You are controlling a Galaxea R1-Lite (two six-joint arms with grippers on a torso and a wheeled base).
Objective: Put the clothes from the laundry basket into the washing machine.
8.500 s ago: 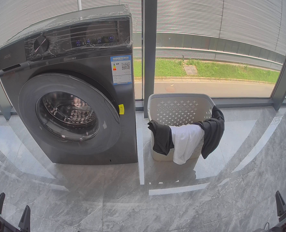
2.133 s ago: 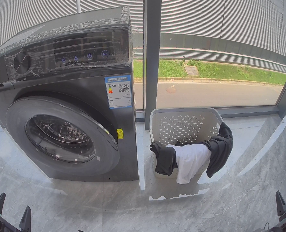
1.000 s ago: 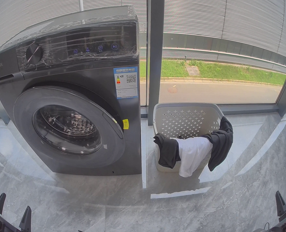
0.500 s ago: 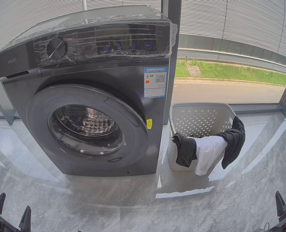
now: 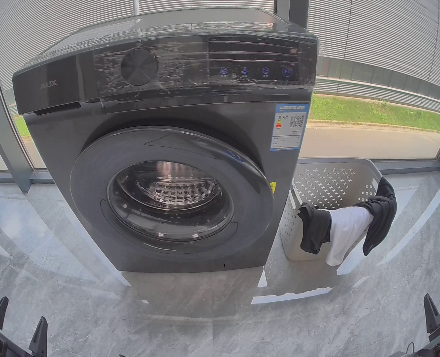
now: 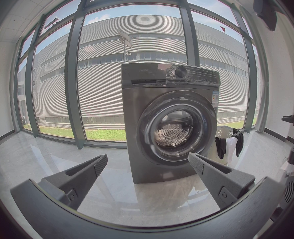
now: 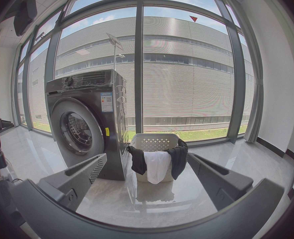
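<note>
Right now the white cloth [image 5: 346, 234] and two black garments [image 5: 314, 226] hang over the front rim of the pale perforated plastic laundry basket [image 5: 329, 177]. It sits just beside the dark grey front-loading washing machine [image 5: 180, 110]. Round glass door [image 5: 170, 199] looks shut, so I'd open that first. Left jaws and right jaws both spread, empty, well apart from everything.
</note>
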